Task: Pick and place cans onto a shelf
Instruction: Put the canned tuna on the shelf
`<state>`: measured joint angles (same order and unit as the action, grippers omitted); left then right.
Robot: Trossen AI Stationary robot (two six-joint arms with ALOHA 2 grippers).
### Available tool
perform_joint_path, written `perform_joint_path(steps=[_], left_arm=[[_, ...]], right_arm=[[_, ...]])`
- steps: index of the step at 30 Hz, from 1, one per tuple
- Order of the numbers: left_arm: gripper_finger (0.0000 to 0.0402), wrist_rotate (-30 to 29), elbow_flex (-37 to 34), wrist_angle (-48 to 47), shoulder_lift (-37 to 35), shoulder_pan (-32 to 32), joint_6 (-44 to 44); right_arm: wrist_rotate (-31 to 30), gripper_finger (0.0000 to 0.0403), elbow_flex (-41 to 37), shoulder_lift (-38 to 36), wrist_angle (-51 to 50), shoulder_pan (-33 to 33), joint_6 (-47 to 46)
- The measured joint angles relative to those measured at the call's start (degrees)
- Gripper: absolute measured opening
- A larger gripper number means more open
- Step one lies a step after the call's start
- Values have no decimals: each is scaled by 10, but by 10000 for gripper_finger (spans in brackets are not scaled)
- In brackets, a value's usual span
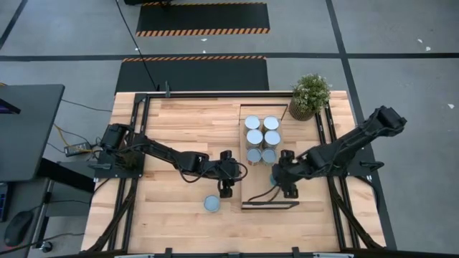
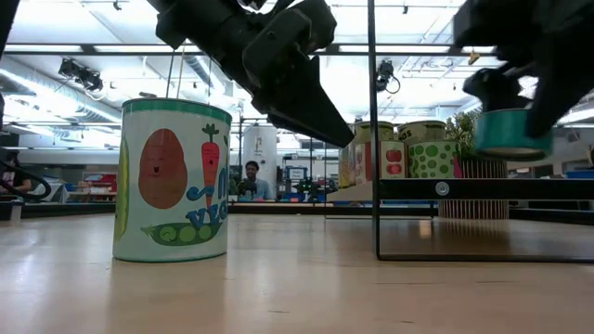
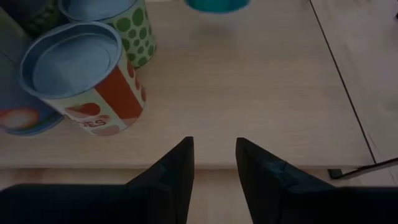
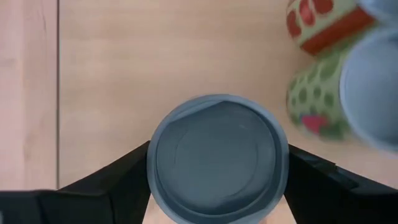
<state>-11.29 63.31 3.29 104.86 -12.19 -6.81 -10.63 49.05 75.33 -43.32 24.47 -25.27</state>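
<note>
The left gripper (image 3: 214,163) hung over the light-wood shelf (image 3: 249,87), its two dark fingers (image 3: 177,171) parted by a narrow gap with nothing between them. At about ten o'clock from the fingers stood a can with a pale blue lid and a red-and-white label (image 3: 84,78). Just behind it, touching or nearly so, stood a green-dotted can (image 3: 134,34). At nine o'clock another blue-lidded can (image 3: 25,115) showed partly. At twelve o'clock, well apart, the bottom of a teal can (image 3: 217,5) showed at the frame edge.
</note>
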Motion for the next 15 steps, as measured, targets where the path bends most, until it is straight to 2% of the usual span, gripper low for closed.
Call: perform_joint_path(steps=[5, 9, 15], left_arm=[[126, -2, 0, 1, 0, 0, -8], [126, -28, 0, -2, 2, 0, -31], [126, -33, -1, 3, 8, 0, -31]], right_arm=[[4, 309, 28, 50, 15, -31, 39], [28, 311, 28, 72, 21, -49, 35], [34, 343, 28, 80, 26, -56, 29]])
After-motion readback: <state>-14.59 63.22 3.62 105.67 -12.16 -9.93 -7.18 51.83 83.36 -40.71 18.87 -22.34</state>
